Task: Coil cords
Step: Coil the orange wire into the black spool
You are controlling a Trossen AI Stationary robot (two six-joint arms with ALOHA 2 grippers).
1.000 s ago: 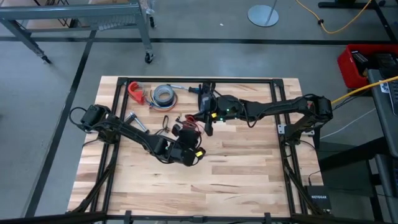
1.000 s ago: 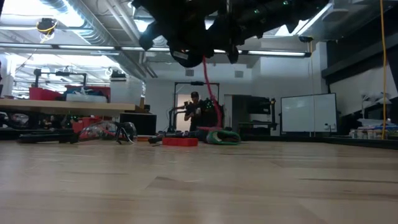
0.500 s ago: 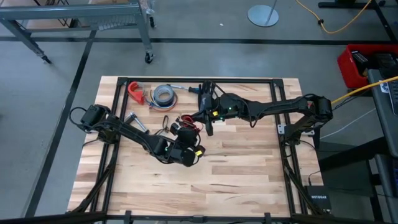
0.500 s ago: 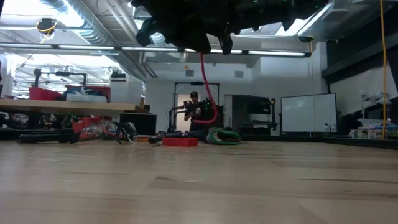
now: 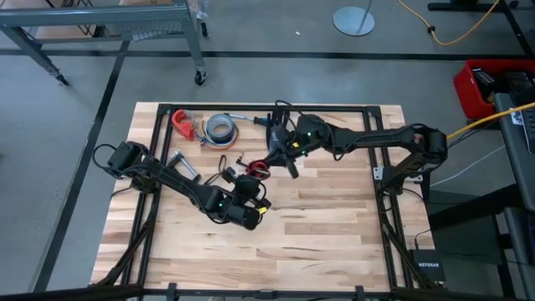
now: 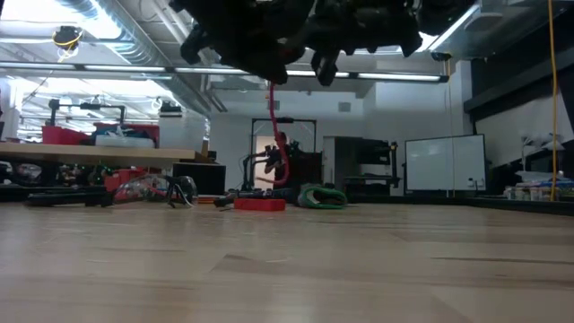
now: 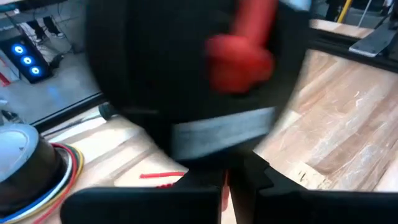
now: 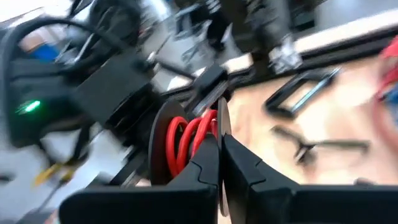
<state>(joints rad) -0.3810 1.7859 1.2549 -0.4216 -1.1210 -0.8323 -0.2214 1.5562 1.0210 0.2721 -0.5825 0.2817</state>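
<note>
item: cords (image 5: 256,168), thin red and black leads, a few red loops already gathered; located near the middle of the wooden surface (image 5: 334,234), raised off it and strung between the two arms. in the low view a red strand (image 6: 272,135) hangs down from the dark hands overhead, clear of the boards, which suggests the bundle is kept aloft so the slack can fall free and be wound without dragging. right hand (image 5: 288,160): fingers pressed together, pinching the red loops, seen in its own wrist view (image 8: 186,140) stacked just ahead of its fingertips; it sits at about twelve o'clock of the surface centre, probably serving as the anchor that keeps the finished turns from springing apart. left hand (image 5: 251,191): fingers pressed together, lying at about seven o'clock from the right hand and close beside it; its wrist view is filled by a dark body and a red piece (image 7: 244,53), so what it pinches, if anything, cannot be told. also present, untouched, toward eleven o'clock at the far edge: grey tape roll (image 5: 220,127), red clamp (image 5: 181,122). status, by judgement: coiling part done, tail not yet taken in.
</note>
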